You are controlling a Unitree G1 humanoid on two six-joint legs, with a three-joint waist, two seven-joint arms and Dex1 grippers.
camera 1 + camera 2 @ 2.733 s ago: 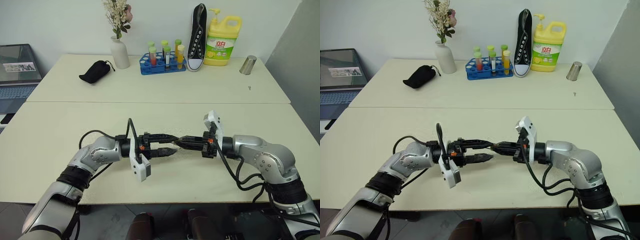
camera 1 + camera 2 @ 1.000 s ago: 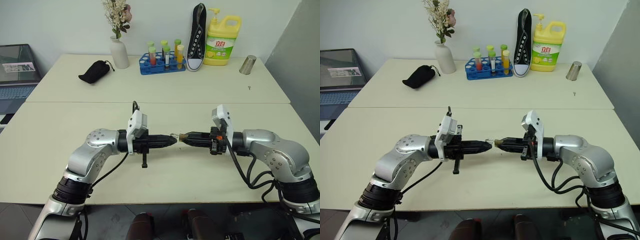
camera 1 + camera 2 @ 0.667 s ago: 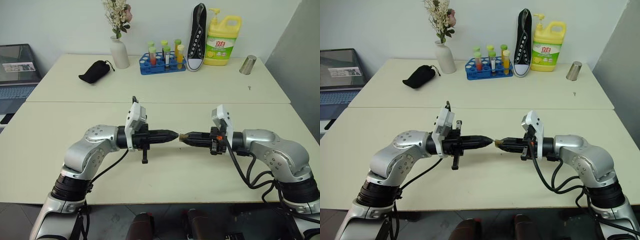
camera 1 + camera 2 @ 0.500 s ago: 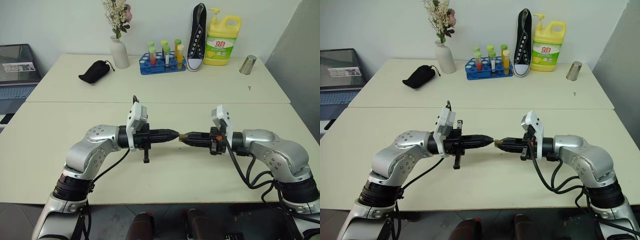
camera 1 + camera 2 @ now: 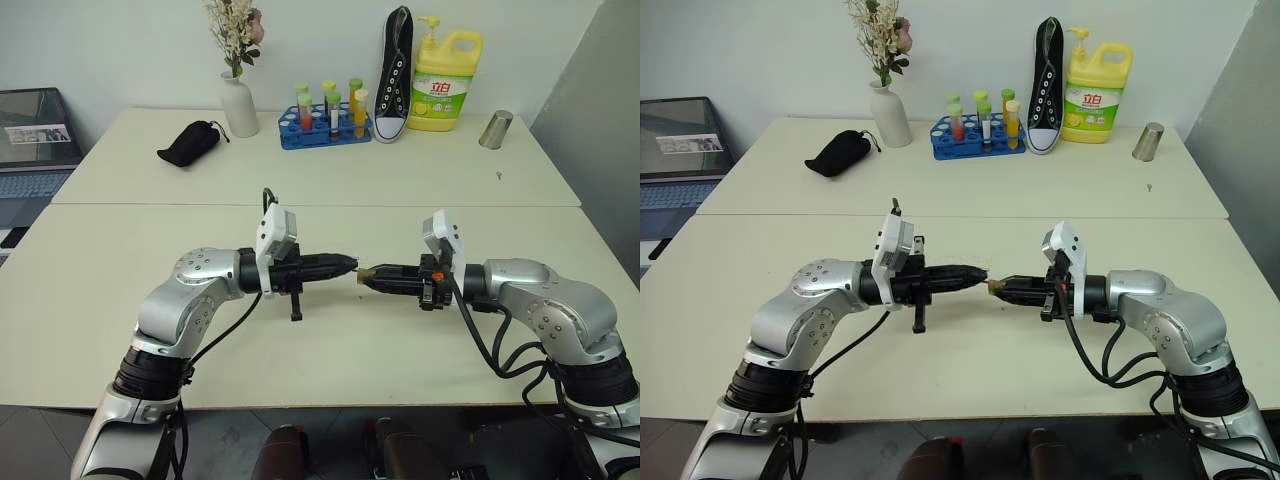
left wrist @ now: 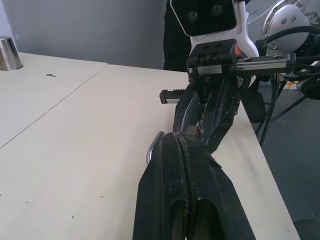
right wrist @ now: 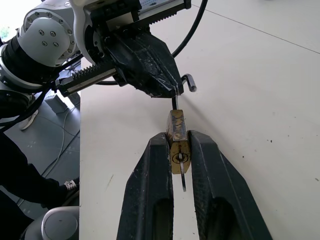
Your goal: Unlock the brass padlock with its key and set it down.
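padlock pinched in right gripper, key inserted; left gripper clamps shackle: pull straight, gently.

brass padlock, shackle open, key inserted

Even, bright indoor light falls from overhead across the pale counter, with only soft, faint shadows beneath the arms. The head views are sharp from edge to edge, without glare. In the left wrist view the near black fingers are slightly soft, and the background looks dimmer and bluish. The right wrist view is crisp on the padlock.
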